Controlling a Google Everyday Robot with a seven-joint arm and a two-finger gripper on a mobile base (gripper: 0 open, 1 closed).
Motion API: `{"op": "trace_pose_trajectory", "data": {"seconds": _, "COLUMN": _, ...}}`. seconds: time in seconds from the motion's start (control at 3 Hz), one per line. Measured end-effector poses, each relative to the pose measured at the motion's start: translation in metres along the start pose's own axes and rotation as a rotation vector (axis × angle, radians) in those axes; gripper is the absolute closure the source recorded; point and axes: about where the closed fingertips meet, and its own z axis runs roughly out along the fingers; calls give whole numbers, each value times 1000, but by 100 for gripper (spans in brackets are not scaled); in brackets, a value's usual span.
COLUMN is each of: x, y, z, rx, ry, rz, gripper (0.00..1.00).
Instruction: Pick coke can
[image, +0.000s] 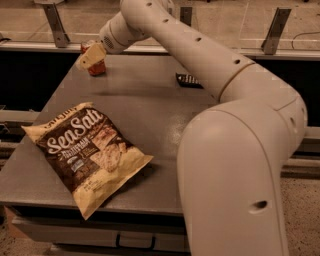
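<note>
Hovering at the far left corner of the grey table (150, 107), my gripper (90, 58) is sitting right in front of the coke can (99, 69), its tan tip overlapping the upper half of the can from this view. Whether the gripper is spread, pressed together or pinching the can, I cannot tell, and I cannot tell either whether it is touching the can or only covering it. The coke can is standing upright close to the table's back edge, with its red lower body showing beneath the gripper and a bit of its top peeking out above. My white arm (235, 125) is stretching from the lower right across the table toward that corner and filling much of the view. It is hiding part of the dark snack bar (186, 80), which is lying flat near the back edge, well apart from the can. 1 SeaSalt chip bag (87, 152) is lying flat near the front left edge, well apart from both.
</note>
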Motion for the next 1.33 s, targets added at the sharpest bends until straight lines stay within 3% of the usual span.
{"op": "trace_pose_trajectory", "data": {"seconds": 0.33, "x": 2, "y": -16, "z": 43, "rx": 33, "ry": 2, "rz": 86, "gripper": 2}}
{"op": "trace_pose_trajectory", "data": {"seconds": 0.67, "x": 6, "y": -22, "z": 66, "rx": 6, "ry": -9, "rz": 114, "gripper": 25}}
{"op": "trace_pose_trajectory", "data": {"seconds": 1.0, "x": 6, "y": -22, "z": 71, "rx": -34, "ry": -41, "rz": 114, "gripper": 48}}
{"op": "trace_pose_trajectory", "data": {"seconds": 1.33, "x": -9, "y": -16, "z": 50, "rx": -80, "ry": -120, "rz": 81, "gripper": 72}}
